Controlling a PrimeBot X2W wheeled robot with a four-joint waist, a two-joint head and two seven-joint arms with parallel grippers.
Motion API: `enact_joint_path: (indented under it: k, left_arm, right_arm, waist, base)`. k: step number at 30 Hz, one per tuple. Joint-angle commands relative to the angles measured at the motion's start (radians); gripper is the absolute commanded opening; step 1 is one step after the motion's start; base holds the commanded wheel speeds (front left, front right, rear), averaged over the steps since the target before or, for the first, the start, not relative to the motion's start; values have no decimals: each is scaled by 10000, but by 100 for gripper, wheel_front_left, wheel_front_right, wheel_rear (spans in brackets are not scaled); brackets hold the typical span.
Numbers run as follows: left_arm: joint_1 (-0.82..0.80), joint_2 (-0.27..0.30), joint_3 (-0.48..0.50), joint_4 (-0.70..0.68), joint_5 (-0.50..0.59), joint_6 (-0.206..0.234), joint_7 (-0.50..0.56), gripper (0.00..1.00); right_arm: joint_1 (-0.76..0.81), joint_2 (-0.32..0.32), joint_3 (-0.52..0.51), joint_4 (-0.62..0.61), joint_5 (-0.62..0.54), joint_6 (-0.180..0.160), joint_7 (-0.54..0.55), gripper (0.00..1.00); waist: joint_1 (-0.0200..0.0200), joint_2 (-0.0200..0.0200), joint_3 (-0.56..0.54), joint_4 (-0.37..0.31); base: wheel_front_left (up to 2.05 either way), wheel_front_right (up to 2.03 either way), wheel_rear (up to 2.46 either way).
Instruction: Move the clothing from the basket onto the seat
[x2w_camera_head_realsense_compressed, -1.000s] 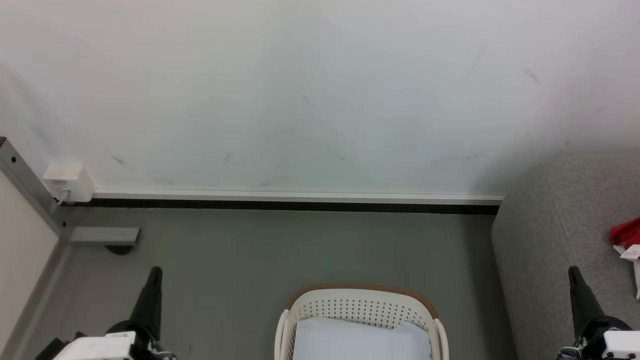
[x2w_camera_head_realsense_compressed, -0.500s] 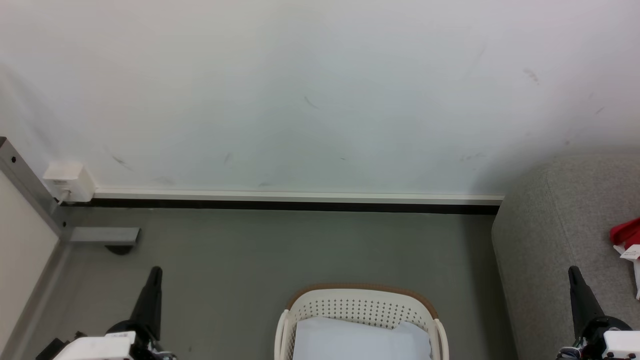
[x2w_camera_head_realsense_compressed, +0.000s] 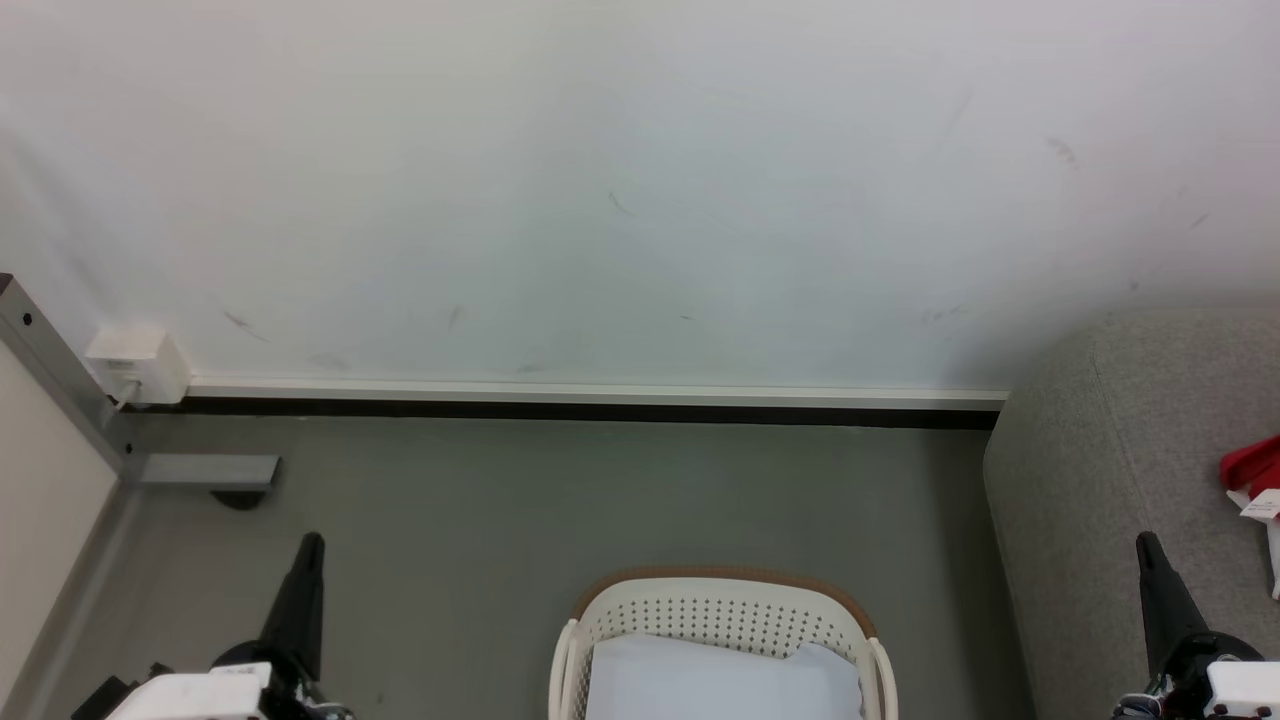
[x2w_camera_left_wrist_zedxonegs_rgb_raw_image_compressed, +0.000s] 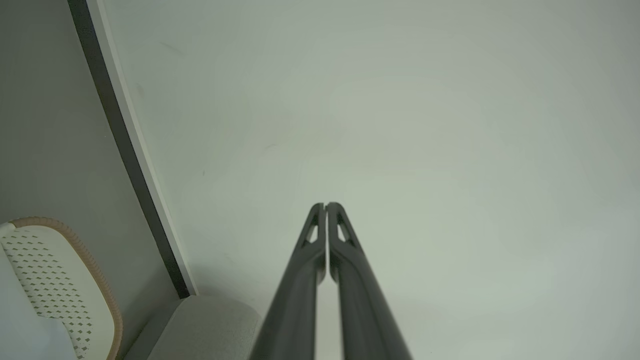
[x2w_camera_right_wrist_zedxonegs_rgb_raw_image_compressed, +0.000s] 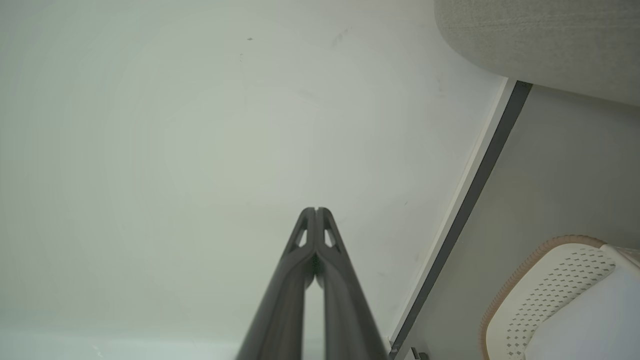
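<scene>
The cream basket (x2w_camera_head_realsense_compressed: 720, 610) with its brown rim sits on the floor at the bottom centre of the head view, and a plain pale white-blue cloth (x2w_camera_head_realsense_compressed: 720, 680) lies inside it. A piece of the red clothing (x2w_camera_head_realsense_compressed: 1250, 463) with a white label lies on the grey seat (x2w_camera_head_realsense_compressed: 1110, 480) at the right edge. My left gripper (x2w_camera_head_realsense_compressed: 312, 545) points up at the lower left, shut and holding nothing. My right gripper (x2w_camera_head_realsense_compressed: 1146, 545) stands at the lower right beside the seat, also shut and holding nothing. Both wrist views show the fingers (x2w_camera_left_wrist_zedxonegs_rgb_raw_image_compressed: 325, 206) (x2w_camera_right_wrist_zedxonegs_rgb_raw_image_compressed: 316, 210) pressed together with the wall far behind them.
A white wall with a dark skirting strip (x2w_camera_head_realsense_compressed: 590, 408) runs behind the grey floor. A white socket box (x2w_camera_head_realsense_compressed: 135, 362) and a metal frame post (x2w_camera_head_realsense_compressed: 55, 370) stand at the left. Bare floor lies between the basket and the wall.
</scene>
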Motion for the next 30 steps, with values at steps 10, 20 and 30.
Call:
enact_joint_path:
  k: [10,20,30]
  left_arm:
    - [-74,19,26,-28,-132,-48,41,0]
    - [-74,20,26,-27,-133,-48,40,0]
    - [-74,20,25,-28,-133,-48,40,0]
  right_arm:
    - [-116,11,-54,-38,-57,-21,0,0]
    - [-117,16,-61,-38,-67,-21,8,0]
    - [-118,20,-65,-37,-75,-21,16,0]
  waist:
    - [0,0,0,0]
    - [0,0,0,0]
    - [0,0,0,0]
  base:
    - [0,0,0]
    - [0,0,0]
    - [0,0,0]
